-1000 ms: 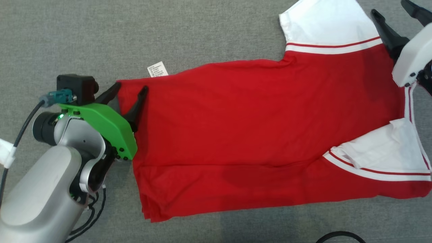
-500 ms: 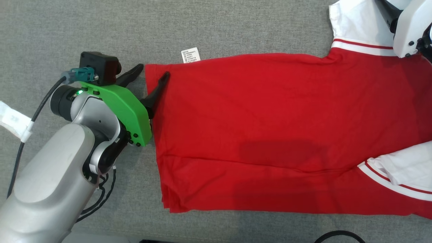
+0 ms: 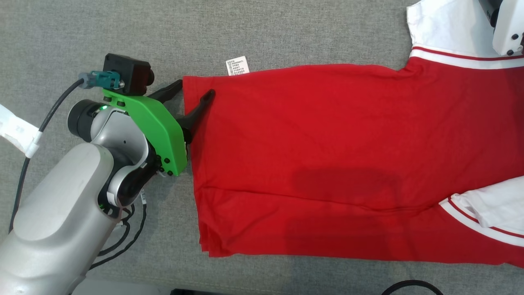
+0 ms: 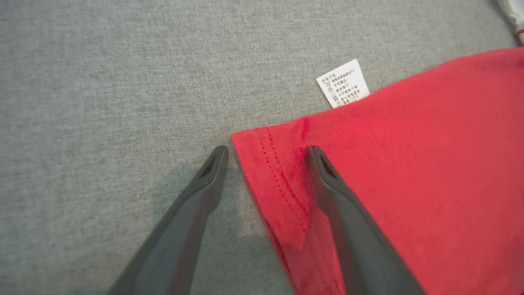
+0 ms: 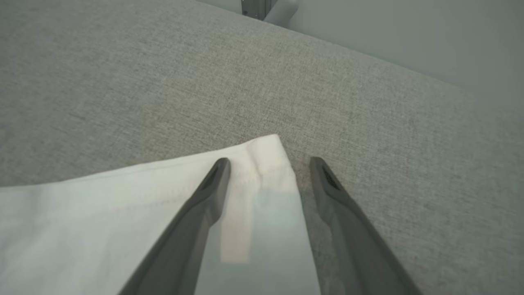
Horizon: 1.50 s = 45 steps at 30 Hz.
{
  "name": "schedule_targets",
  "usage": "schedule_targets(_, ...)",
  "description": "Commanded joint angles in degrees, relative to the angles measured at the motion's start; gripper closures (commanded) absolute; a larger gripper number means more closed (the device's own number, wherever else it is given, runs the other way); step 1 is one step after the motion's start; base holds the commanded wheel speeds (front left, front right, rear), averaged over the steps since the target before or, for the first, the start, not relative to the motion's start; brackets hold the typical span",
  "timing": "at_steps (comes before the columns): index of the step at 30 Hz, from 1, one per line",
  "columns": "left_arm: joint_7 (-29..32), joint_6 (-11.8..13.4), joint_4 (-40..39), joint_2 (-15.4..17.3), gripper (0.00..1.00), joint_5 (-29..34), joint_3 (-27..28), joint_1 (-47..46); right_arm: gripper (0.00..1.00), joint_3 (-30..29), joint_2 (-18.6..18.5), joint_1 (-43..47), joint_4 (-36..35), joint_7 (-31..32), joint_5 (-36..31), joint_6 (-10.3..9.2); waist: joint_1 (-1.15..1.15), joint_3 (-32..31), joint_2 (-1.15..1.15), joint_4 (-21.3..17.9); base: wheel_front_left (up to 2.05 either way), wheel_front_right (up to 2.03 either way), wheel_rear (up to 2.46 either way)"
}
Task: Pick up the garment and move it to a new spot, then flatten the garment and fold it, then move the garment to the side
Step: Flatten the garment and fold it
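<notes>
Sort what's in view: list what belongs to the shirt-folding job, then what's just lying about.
For the job: red-and-white shirt; left gripper, jaws open astride its hem corner; right gripper, jaws open astride a white sleeve corner; grey cloth surface.
Lying about: black cable at the head view's bottom edge.

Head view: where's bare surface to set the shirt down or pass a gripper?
Free: grey fabric surface above the red short-sleeved shirt, from white care label to white sleeve; also the upper-left corner. Narrow strip below its lower edge. Crowded: left gripper straddling the shirt's corner.
</notes>
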Motion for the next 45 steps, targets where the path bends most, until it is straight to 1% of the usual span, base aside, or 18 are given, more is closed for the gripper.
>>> schedule_targets(1, 1.43, -0.66, 0.96, -0.66, 0.00, -0.83, -1.64, 0.76, 0.00, 0.61, 0.50, -0.06, 1.04, 0.58, 0.59, -0.09, 0.00, 0.08, 0.00, -0.08, 0.00, 0.00, 0.00)
schedule_targets(3, 1.80, -0.87, 1.60, -0.98, 0.00, -1.18, -1.79, 0.36, 0.00, 1.10, 0.81, -0.24, 1.74, 0.72, 0.98, -0.09, 0.00, 0.08, 0.00, -0.14, 0.00, 0.00, 0.00)
schedule_targets(4, 2.01, -1.09, 1.93, -1.26, 0.00, -1.34, -1.84, 0.18, 0.19, 1.43, 0.88, -0.33, 2.13, 0.83, 1.04, -0.08, 0.00, 0.01, 0.00, -0.16, 0.00, 0.00, 0.00)
schedule_targets(5, 2.12, -1.41, 2.10, -1.63, 0.00, -1.28, -2.01, -0.05, 0.60, 1.89, 0.91, -0.39, 2.44, 1.00, 1.08, -0.08, 0.00, -0.10, 0.00, -0.17, 0.00, 0.00, 0.00)
schedule_targets(6, 1.86, -1.87, 2.18, -2.01, 0.39, -1.37, -2.02, -0.37, 1.00, 2.18, 0.98, -0.44, 2.68, 0.84, 1.38, -0.07, 0.00, -0.19, 0.00, -0.19, 0.00, 0.00, 0.00)
schedule_targets(7, 1.25, -2.25, 2.77, -2.88, 1.00, -2.38, -1.39, -0.70, 1.00, 2.33, 1.15, -0.47, 3.22, 0.37, 2.19, -0.07, 0.00, -0.41, 0.00, -0.32, 0.00, 0.00, 0.00)
schedule_targets(9, 1.14, -2.85, 3.34, -3.11, 1.00, -2.79, -1.50, -0.91, 1.00, 2.13, 0.78, -0.42, 3.92, -0.67, 2.39, -0.11, 0.00, -0.73, 0.00, -0.50, 0.00, 0.00, 0.00)
schedule_targets(12, -0.55, -2.95, 3.87, -2.83, 1.00, -2.70, -0.58, -0.92, 1.00, 1.52, 0.96, -0.29, 3.90, -3.37, 3.33, -0.11, 0.00, -1.31, 0.00, -0.97, 0.00, 0.00, 0.00)
schedule_targets(13, -0.55, -2.95, 3.87, -2.83, 1.00, -2.70, -0.58, -0.92, 1.00, 1.52, 0.96, -0.29, 3.90, -3.37, 3.33, -0.11, 0.00, -1.31, 0.00, -0.97, 0.00, 0.00, 0.00)
schedule_targets(16, -2.81, -2.60, 4.65, -2.31, 1.00, -1.90, 0.54, -0.74, 1.00, 1.28, 0.59, 0.09, 3.10, -6.13, 4.10, -0.10, 0.00, -2.08, 0.00, -1.68, 0.00, 0.00, 0.00)
schedule_targets(20, -6.02, -3.02, 5.41, -1.87, 1.00, -1.33, 1.49, -0.03, 1.00, 0.96, -0.21, 1.65, 1.59, -9.71, 6.05, -0.10, 0.00, -3.86, 0.00, -2.66, 0.00, 0.00, 0.00)
schedule_targets(25, -8.45, -3.11, 5.84, -1.70, 1.00, -2.32, 2.31, 2.33, 1.00, 0.39, -1.55, 6.04, -2.11, -13.45, 9.52, -0.10, 0.00, -7.12, 0.00, -3.93, 0.00, 0.00, 0.00)
schedule_targets(31, -10.77, -3.12, 2.59, -0.16, 1.00, -3.14, 2.54, 7.44, 1.00, 0.09, -3.15, 14.75, -10.13, -16.03, 14.17, -0.09, 0.00, -12.24, 0.00, -6.40, 0.00, 0.00, 0.00)
schedule_targets(34, -12.24, -2.36, -0.39, 1.44, 1.00, -4.02, 3.35, 11.33, 1.00, -0.55, -4.02, 20.51, -15.02, -16.58, 15.98, -0.09, 0.00, -14.63, 0.00, -8.06, 0.00, 0.00, 0.00)
schedule_targets(36, -13.47, -1.06, -2.58, 2.58, 1.00, -4.58, 4.19, 14.78, 1.00, -1.54, -3.66, 25.35, -17.91, -16.99, 17.69, -0.09, 0.00, -16.10, 0.00, -9.17, 0.00, 0.00, 0.00)
schedule_targets(39, -14.91, 1.12, -5.78, 4.07, 1.00, -4.86, 4.79, 19.90, 1.00, -3.25, -3.93, 32.75, -21.23, -17.36, 18.20, -0.09, 0.00, -17.85, 0.00, -10.58, 0.00, 0.00, 0.00)
schedule_targets(42, -16.56, 2.84, -8.41, 5.08, 1.00, -5.22, 5.32, 24.16, 1.00, -5.74, -2.71, 39.17, -23.37, -18.14, 18.60, -0.08, 0.00, -19.00, 0.00, -11.67, 0.00, 0.00, 0.00)
schedule_targets(45, -17.88, 3.93, -9.61, 5.36, 1.00, -5.23, 5.55, 26.98, 1.00, -7.58, -1.14, 43.85, -24.76, -18.44, 18.37, -0.08, 0.00, -19.82, 0.00, -12.47, 0.00, 0.00, 0.00)
